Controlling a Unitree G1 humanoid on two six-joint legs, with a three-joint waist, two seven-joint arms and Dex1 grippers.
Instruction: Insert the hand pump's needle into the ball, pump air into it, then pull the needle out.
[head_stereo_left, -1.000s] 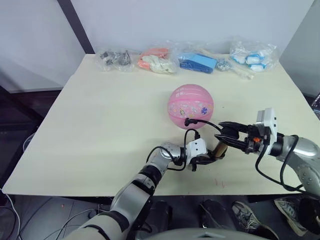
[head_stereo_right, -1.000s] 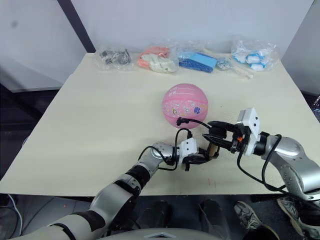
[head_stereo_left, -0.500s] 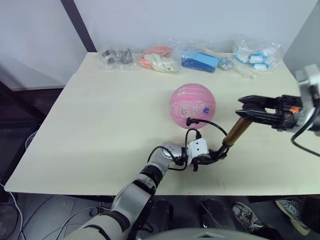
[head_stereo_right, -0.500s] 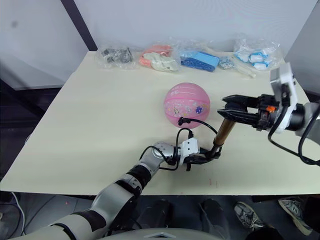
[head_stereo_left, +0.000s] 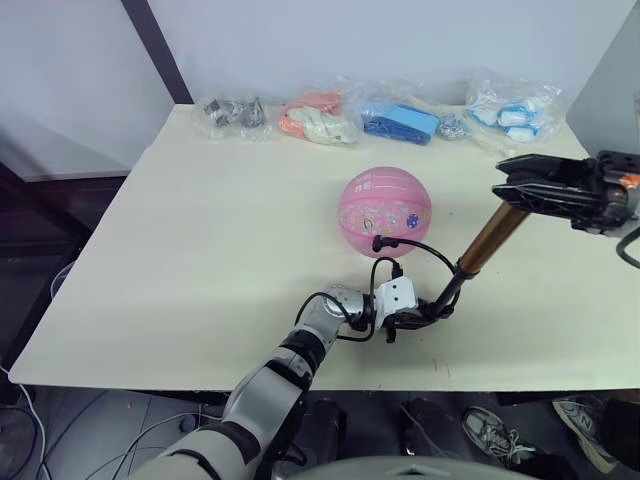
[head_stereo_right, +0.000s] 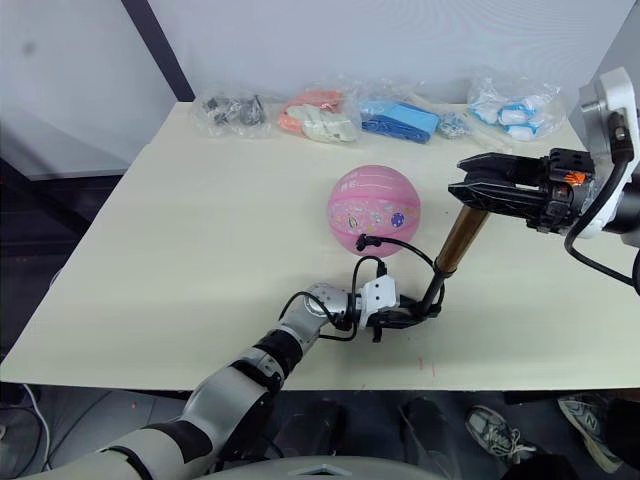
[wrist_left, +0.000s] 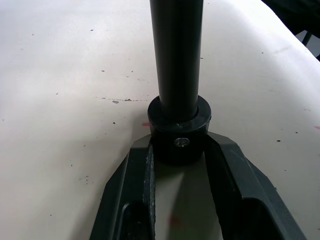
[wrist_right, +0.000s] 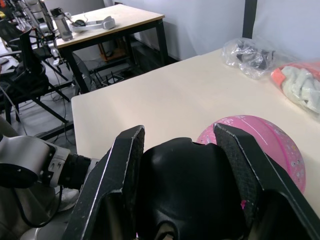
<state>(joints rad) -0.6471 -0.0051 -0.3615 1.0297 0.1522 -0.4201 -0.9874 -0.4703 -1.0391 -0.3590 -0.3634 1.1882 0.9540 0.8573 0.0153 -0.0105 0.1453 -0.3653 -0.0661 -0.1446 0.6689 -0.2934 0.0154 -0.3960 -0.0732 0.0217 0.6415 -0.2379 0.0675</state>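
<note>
We are holding the hand pump (head_stereo_left: 488, 242) at both ends, and it is slanting up from the table (head_stereo_left: 200, 250) toward our right side. Our left gripper (wrist_left: 176, 165) is clamping its two fingers (wrist_left: 139, 172) narrowly around the pump's black base collar, down near the table's front edge. Our right gripper (head_stereo_left: 512, 183) is closing on the black T-handle (wrist_right: 185, 185), held high and out to the right, so the gold barrel is showing as an extended stretch between the two ends (we are judging this to be the raised part of a pumping stroke).

The pump's long axis is running from low by the left gripper to high by the right gripper, and any coming stroke would be travelling along that slanted line, pushing down toward the base.

The ball (head_stereo_left: 384, 212) is sitting on the table just beyond the left gripper. The thin black hose (head_stereo_left: 415, 248) is looping from the pump's lower end up to the ball's near side, where the needle (head_stereo_left: 375, 241) is meeting the rubber; how deep it is sitting we cannot tell.
</note>
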